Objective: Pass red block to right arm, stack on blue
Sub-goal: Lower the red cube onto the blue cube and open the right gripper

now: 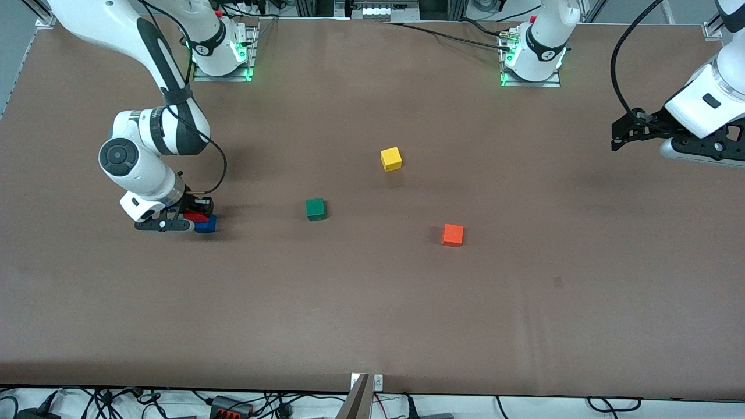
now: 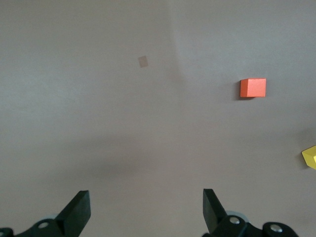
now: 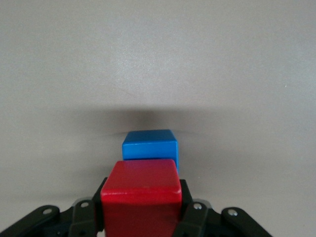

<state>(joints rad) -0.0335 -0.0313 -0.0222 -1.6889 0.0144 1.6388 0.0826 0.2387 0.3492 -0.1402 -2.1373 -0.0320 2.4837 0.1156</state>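
Observation:
My right gripper (image 1: 187, 218) is shut on the red block (image 1: 195, 216), low over the table at the right arm's end. The blue cube (image 1: 206, 224) sits on the table right beside and partly under the red block. I cannot tell if they touch. In the right wrist view the red block (image 3: 141, 195) fills the space between the fingers (image 3: 190, 210), with the blue cube (image 3: 149, 144) just past it. My left gripper (image 1: 627, 129) is open and empty, held high over the left arm's end of the table; it also shows in the left wrist view (image 2: 146, 207).
A green cube (image 1: 315, 209), a yellow cube (image 1: 391, 159) and an orange cube (image 1: 452, 235) lie apart near the table's middle. The left wrist view shows the orange cube (image 2: 253, 88) and a corner of the yellow cube (image 2: 310, 157).

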